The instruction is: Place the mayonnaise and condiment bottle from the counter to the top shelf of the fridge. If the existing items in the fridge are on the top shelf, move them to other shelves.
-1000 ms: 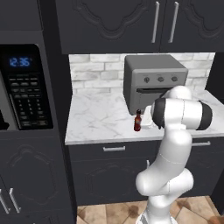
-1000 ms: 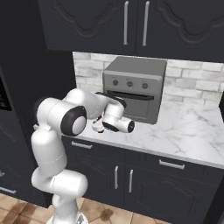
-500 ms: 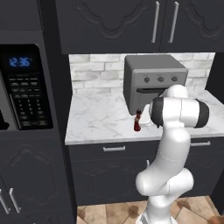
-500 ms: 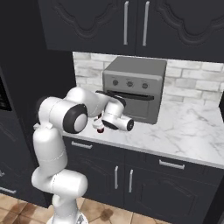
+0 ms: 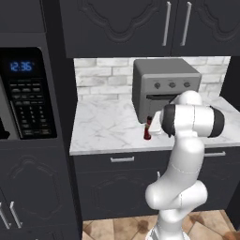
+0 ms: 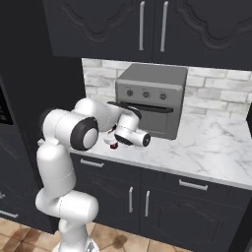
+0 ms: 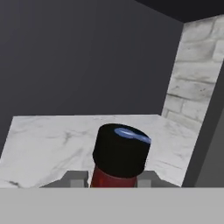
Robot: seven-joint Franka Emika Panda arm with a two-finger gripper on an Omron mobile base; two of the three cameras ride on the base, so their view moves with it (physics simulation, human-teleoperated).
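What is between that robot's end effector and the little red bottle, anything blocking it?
Nothing visible is. In the hand view the end effector sits with a finger on each side of the condiment bottle, right below its black cap. The bottle stands upright on the counter, just in front of the toaster oven.
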